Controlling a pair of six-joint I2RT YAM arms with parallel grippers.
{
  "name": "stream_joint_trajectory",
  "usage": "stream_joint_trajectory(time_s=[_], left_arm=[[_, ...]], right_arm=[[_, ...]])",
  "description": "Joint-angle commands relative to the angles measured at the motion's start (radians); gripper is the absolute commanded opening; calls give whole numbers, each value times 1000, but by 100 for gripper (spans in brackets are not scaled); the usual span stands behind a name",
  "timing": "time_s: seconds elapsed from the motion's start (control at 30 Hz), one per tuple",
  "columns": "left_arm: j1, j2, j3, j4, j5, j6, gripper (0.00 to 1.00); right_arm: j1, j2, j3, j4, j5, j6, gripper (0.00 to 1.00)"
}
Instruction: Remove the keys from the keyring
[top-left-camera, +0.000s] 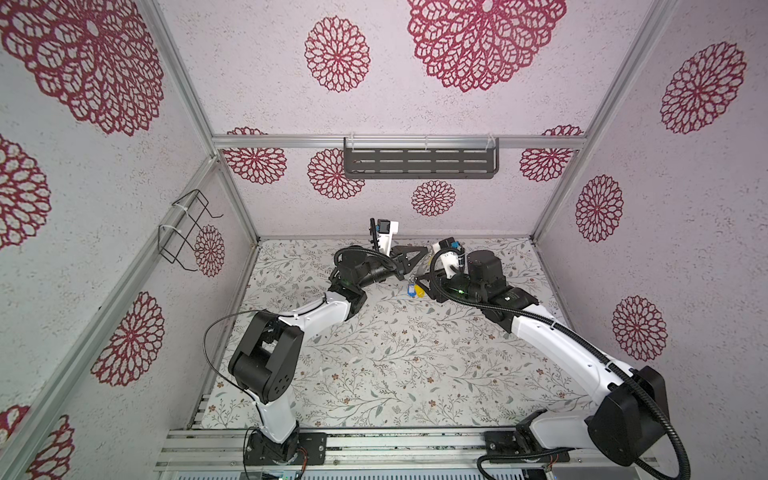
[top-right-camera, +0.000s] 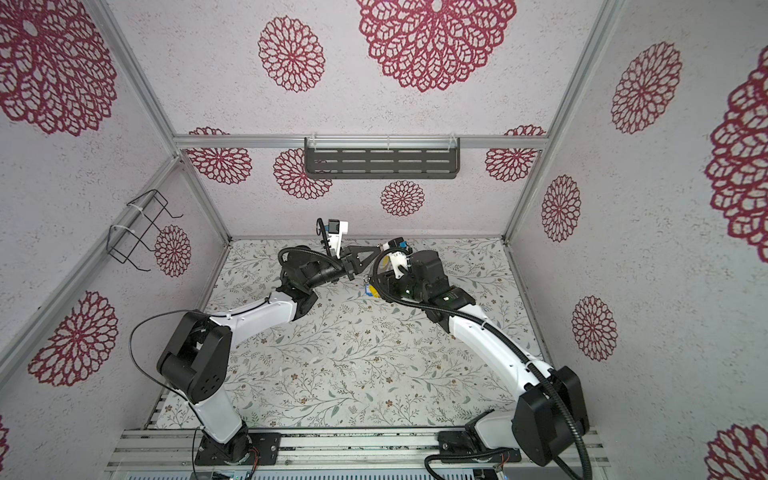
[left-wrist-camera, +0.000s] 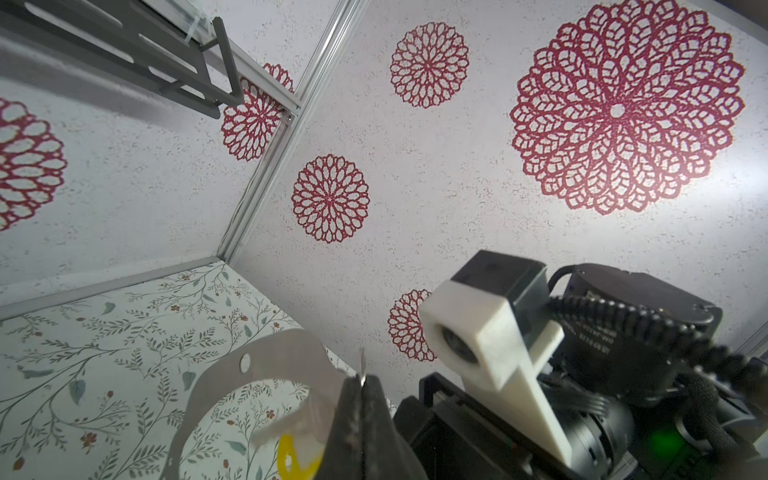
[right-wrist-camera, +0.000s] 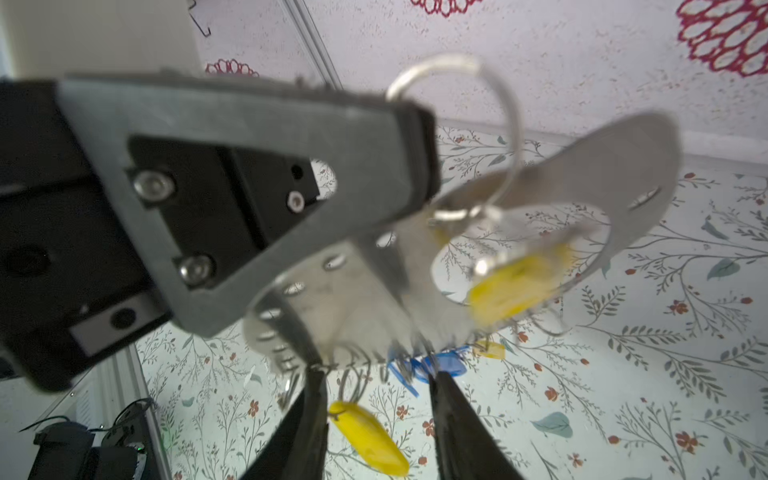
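Your left gripper pinched the keyring by its edge. Your right gripper, the nearer one, sat spread just under the keyring's rim. A yellow key showed between its fingers, long axis pointing away from that rim.

The keyring, a flat grey horseshoe plate with rim holes, hangs tilted above the worktop. Yellow and blue keys dangle from its lower edge on small rings, one yellow blurred.
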Motion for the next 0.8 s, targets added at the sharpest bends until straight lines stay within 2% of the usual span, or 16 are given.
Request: stream_joint_trajectory(time_s=[0.0, 0.13, 0.27, 0.43, 0.53, 0.63, 0.77], left_arm=[[1, -34, 29, 51, 63, -6, 0], [12, -25, 52, 35, 133, -28, 0], [20, -18, 67, 44, 184, -60, 0], [19, -21, 76, 52, 211, -82, 0], [19, -29, 68, 54, 204, -81, 0], [20, -30, 68, 57, 199, -86, 0], [21, -32, 70, 61, 187, -84, 0]], right_arm=[[-49, -95, 7, -17, -5, -16, 44], [-190, -171, -8, 68, -163, 73, 34], [-275, -169, -13, 199, -304, 175, 33], [-287, -88, -36, 494, -437, 366, 32], [-285, -46, -54, 666, -477, 483, 30], [-277, -18, -56, 731, -499, 530, 28], [-256, -9, -72, 742, -508, 534, 25]])
